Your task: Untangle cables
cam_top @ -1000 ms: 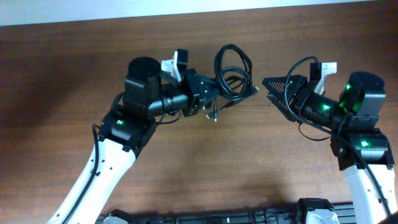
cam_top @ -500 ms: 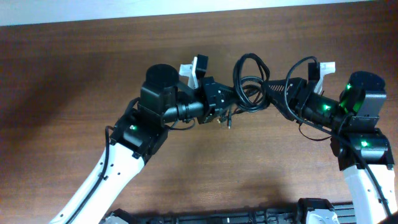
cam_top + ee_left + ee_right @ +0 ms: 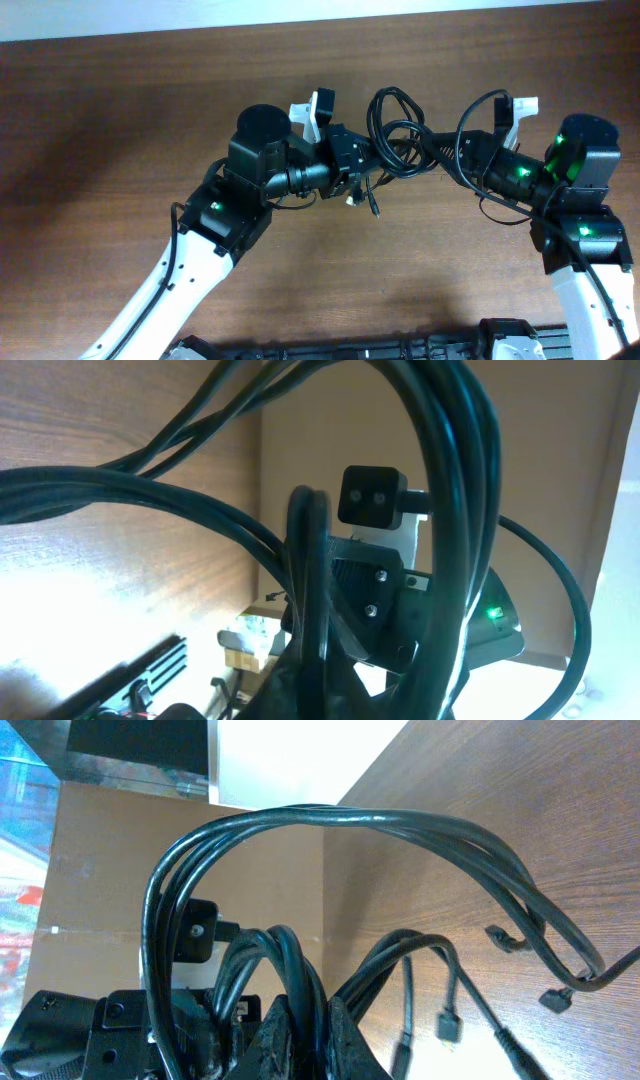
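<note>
**Both arms at one bundle**

The left arm (image 3: 215,215) sweeps in from the near-left and the right arm (image 3: 580,225) from the near-right. Their wrists face each other over the middle of the table. The left gripper (image 3: 366,158) is just starting to open at the cables (image 3: 392,125). The right gripper (image 3: 430,155) is clamped on the same bundle, just beside it. The loops bulge toward the far edge and a plug end (image 3: 373,208) trails toward the near edge, so the bundle runs far to near.
</note>
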Controlling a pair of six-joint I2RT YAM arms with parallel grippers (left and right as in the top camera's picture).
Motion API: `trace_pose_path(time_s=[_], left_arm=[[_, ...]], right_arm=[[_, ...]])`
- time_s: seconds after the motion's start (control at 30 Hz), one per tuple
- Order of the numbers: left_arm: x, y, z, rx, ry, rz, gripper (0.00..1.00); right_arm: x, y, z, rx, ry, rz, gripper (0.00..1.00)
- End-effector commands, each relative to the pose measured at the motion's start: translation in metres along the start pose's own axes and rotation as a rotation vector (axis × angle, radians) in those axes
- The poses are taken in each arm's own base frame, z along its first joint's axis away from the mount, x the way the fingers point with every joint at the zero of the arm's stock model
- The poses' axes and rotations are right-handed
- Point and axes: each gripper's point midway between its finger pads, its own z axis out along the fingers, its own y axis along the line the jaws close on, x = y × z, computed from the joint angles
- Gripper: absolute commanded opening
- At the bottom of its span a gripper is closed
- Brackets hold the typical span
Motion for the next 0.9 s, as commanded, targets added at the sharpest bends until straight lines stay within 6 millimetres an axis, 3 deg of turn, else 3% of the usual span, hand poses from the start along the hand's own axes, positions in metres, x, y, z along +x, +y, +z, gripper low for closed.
trace_pose_path(time_s=[0.0, 0.1, 0.13, 0.23, 0.4, 0.53, 0.7, 0.87], left_arm=[[-0.001, -0.007, 0.001, 0.014, -0.010, 0.025, 0.39], [-0.002, -0.006, 0.001, 0.010, -0.015, 0.143, 0.96], [-0.003, -0.006, 0.000, 0.009, -0.018, 0.191, 0.99], [-0.006, 0.003, -0.002, -0.025, -0.019, 0.297, 0.99], [-0.025, 0.039, -0.018, -0.156, -0.066, 0.194, 0.95], [-0.033, 0.043, -0.023, -0.168, -0.083, 0.192, 0.78], [-0.036, 0.029, -0.021, -0.131, -0.086, 0.454, 0.75], [-0.034, 0.030, -0.020, -0.149, -0.054, 0.828, 0.64]], right_arm=[[0.000, 0.009, -0.001, -0.012, -0.004, -0.055, 0.04], [-0.002, 0.001, -0.001, 0.024, -0.025, -0.050, 0.04], [-0.003, -0.002, -0.001, 0.038, -0.034, -0.042, 0.04], [-0.007, -0.012, -0.002, 0.084, -0.061, -0.030, 0.04], [-0.012, -0.032, -0.005, 0.172, -0.110, 0.019, 0.04], [-0.016, -0.050, -0.009, 0.258, -0.153, 0.063, 0.04], [-0.016, -0.066, -0.005, 0.301, -0.133, 0.115, 0.04], [-0.017, -0.077, 0.002, 0.318, -0.108, 0.148, 0.04]])
